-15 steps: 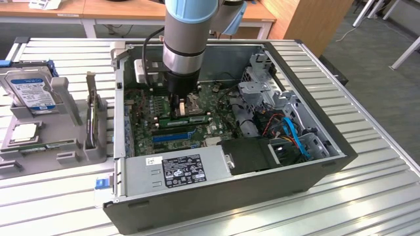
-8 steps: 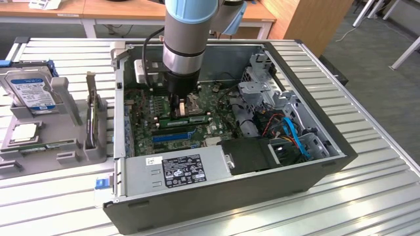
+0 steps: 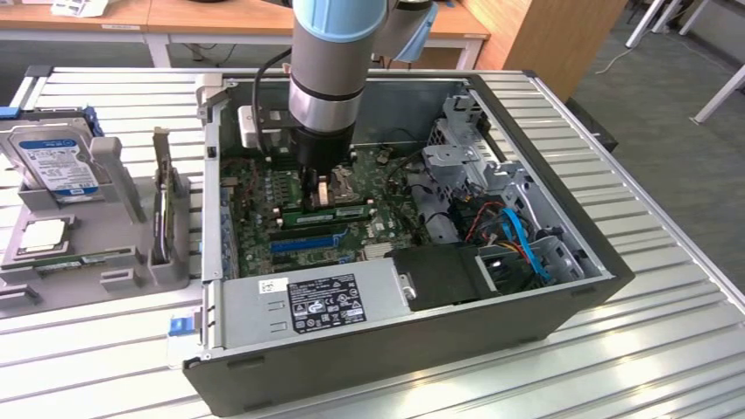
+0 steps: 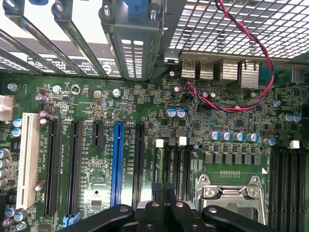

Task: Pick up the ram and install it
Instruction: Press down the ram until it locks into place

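Reaching down into the open computer case (image 3: 407, 367), the arm (image 3: 338, 52) stands almost directly over the processor socket (image 3: 340, 185), which sits near the middle of the green motherboard (image 3: 262, 218).

Well away from the socket, outside the case on the exterior view's left, a grey stand (image 3: 117, 188) carries a hard drive (image 3: 52, 161) and a thin green board (image 3: 167, 205) standing on edge.

A green ram stick is out there too, at the front of the stand. A long green stick with dark chips lies just beside the socket, on the side toward the blue expansion slot (image 3: 309, 244), in line with the black memory slots. To my eye the pick-up and the carry are done, and the stick is at its slot. Whether it is pressed fully home, with its latches closed, cannot be told from here, so the seating may be what is left.

The gripper (image 3: 317, 185) hangs just above that spot, between the socket and the stick. In the wrist view the gripper (image 4: 164, 193) hangs beside the socket (image 4: 227, 193), over the narrow dark slots. Its fingers (image 4: 157, 198) are clenched tight together, with no gap showing. I see nothing grasped between them, and cannot tell whether their tips touch the stick's upper edge or stop just short of it.
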{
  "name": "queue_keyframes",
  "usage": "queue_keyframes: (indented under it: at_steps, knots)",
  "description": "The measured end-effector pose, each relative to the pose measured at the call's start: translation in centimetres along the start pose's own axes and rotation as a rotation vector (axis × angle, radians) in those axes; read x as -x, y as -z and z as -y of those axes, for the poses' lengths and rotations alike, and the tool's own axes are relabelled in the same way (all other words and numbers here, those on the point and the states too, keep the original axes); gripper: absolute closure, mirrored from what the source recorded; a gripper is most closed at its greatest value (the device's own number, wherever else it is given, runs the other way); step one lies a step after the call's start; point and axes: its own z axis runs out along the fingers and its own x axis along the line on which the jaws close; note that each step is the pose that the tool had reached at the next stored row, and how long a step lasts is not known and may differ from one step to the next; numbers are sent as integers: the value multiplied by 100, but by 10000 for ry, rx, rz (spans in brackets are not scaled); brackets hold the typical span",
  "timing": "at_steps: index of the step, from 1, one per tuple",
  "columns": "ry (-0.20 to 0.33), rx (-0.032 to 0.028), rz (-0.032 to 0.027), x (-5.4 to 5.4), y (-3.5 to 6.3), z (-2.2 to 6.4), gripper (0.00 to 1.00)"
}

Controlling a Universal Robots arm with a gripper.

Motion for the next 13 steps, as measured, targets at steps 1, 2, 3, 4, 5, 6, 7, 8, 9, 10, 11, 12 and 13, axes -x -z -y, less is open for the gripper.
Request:
queue_keyframes:
  at_steps: [1, 2, 3, 4, 5, 6, 7, 8, 9, 10, 11, 12, 13]
  knots:
    - [0, 0, 0, 0, 0, 0, 90]
    - [0, -1, 1, 0, 0, 0, 90]
    - [0, -1, 0, 0, 0, 0, 90]
    - [0, -1, 1, 0, 0, 0, 90]
    - [0, -1, 1, 0, 0, 0, 90]
    - [0, -1, 1, 0, 0, 0, 90]
    - [0, -1, 0, 0, 0, 0, 90]
    - [0, 0, -2, 0, -2, 0, 90]
    - [0, 0, 0, 0, -3, 0, 90]
    - [0, 0, 0, 0, -3, 0, 90]
    - [0, 0, 0, 0, -4, 0, 90]
    - [-1, -1, 1, 0, -4, 0, 90]
    - [0, -1, 0, 0, -4, 0, 90]
